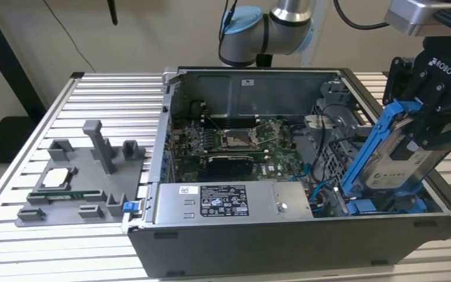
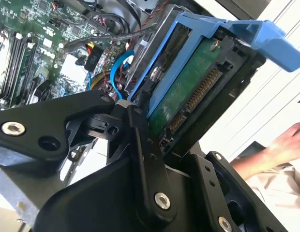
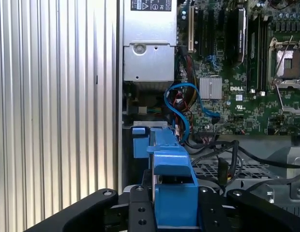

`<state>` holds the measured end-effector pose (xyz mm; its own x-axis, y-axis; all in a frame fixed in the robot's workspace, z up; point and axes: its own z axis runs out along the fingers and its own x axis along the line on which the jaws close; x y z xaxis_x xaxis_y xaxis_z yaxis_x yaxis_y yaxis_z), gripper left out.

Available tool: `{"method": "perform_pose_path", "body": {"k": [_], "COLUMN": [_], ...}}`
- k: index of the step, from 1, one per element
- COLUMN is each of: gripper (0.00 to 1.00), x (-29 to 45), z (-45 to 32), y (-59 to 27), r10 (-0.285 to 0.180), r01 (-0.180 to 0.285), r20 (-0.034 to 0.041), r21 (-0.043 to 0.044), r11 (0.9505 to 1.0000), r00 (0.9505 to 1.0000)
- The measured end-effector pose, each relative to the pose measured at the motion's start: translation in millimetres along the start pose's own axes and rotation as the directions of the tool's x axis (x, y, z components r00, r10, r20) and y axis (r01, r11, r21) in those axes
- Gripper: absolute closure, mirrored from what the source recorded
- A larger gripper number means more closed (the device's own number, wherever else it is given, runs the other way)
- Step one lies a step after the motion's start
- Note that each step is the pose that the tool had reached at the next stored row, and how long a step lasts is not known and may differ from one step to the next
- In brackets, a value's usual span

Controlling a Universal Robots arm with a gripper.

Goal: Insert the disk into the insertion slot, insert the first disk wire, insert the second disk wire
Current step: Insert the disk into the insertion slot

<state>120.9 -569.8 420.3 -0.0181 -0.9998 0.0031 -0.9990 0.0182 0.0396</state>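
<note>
The black, hard-edged robot hand (image 1: 427,135) is clenched on the disk (image 1: 401,161), a flat silver-grey metal slab with a white label, clipped in a glossy bright blue plastic carrier frame (image 1: 370,144). In the first wrist view the blue frame sits squeezed between the two matte black fingers (image 3: 140,212). In the second wrist view the disk's underside shows a green circuit board (image 2: 188,92) with a row of connector pins along one edge.

The disk stands steeply tilted at the exterior view's right, inside the open computer case (image 1: 288,247). Its lower end is down among the blue rails of the insertion slot (image 1: 335,161), a grey sheet-metal bay with perforated walls at the case's near right corner. Its upper end leans out over the case's right wall.

Room is tight there. A curling blue cable (image 3: 181,104) and dark wire bundles lie just beside the bay, and the silver power-supply box (image 1: 234,200) fills the near side to the left of it. The green motherboard (image 1: 234,141) lies flat farther in.

The case rests on a ribbed aluminium bench (image 1: 108,100). Well apart at the exterior view's left sits a grey plastic fixture (image 1: 84,176). A person's arm (image 2: 280,147) shows beyond the bench in the second wrist view.
</note>
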Motion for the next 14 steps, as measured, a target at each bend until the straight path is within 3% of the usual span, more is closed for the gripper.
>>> {"method": "perform_pose_path", "body": {"k": [14], "gripper": [1.00], "x": [-0.8], "z": [5.7], "y": [-1.8], "r10": [0.000], "r01": [0.000], "r20": [0.0015], "r21": [0.0000], "r11": [1.0000], "r00": [1.0000]}}
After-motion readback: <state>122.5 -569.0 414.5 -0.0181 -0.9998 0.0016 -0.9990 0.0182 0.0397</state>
